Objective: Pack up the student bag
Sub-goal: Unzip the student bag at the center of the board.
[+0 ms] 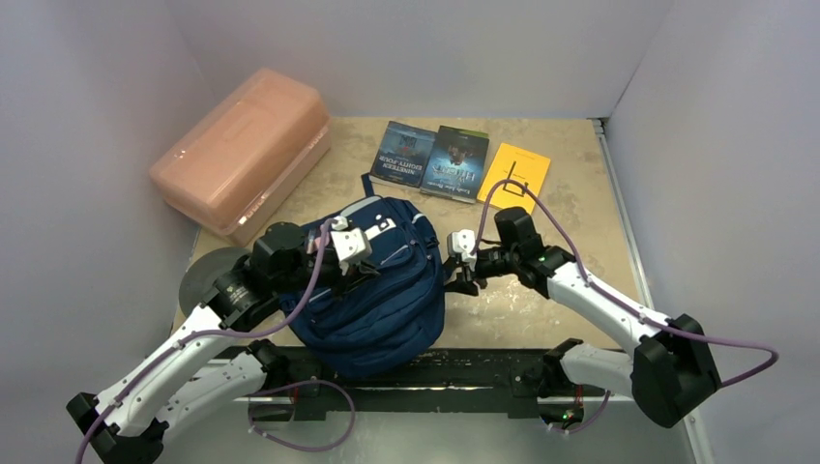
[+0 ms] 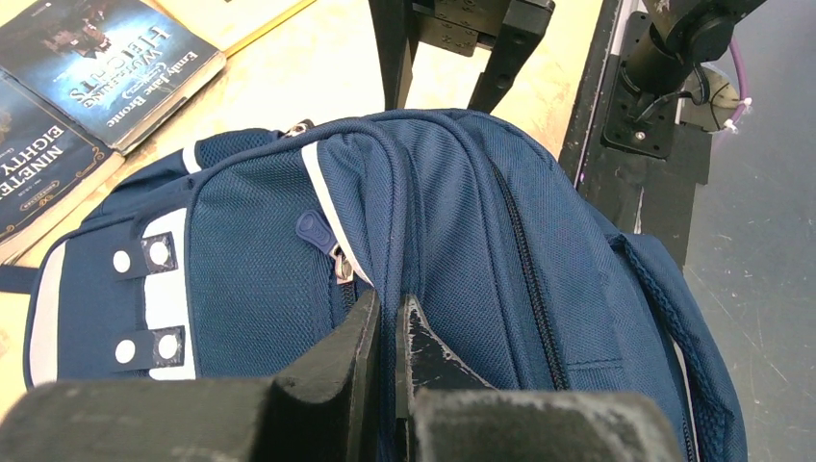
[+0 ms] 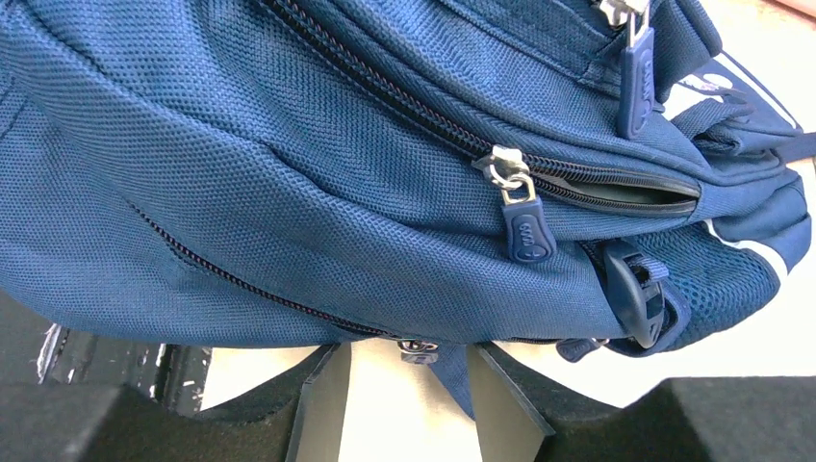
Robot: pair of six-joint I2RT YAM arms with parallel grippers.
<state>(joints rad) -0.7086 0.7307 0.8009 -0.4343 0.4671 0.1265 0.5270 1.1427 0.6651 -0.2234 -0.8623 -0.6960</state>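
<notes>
The navy student bag [image 1: 379, 302] lies on its back at the near middle of the table, its white patch with dots [image 2: 159, 294] facing up. My left gripper [image 1: 372, 267] is shut on a raised fold of the bag's fabric [image 2: 387, 303] beside a front zip pull [image 2: 318, 231]. At the bag's right side my right gripper [image 1: 453, 278] stands open [image 3: 409, 352]. A small zip pull [image 3: 416, 347] and a blue strap [image 3: 452, 380] hang between its fingers, which do not pinch either. Higher up, a zip [image 3: 625, 188] is partly undone.
A salmon-pink plastic box [image 1: 242, 155] stands at the back left. Two dark books [image 1: 404, 153] [image 1: 456, 162] and a yellow booklet [image 1: 515, 174] lie behind the bag. A grey disc [image 1: 205, 273] lies at the left, and a black rail [image 1: 483, 372] runs along the near edge.
</notes>
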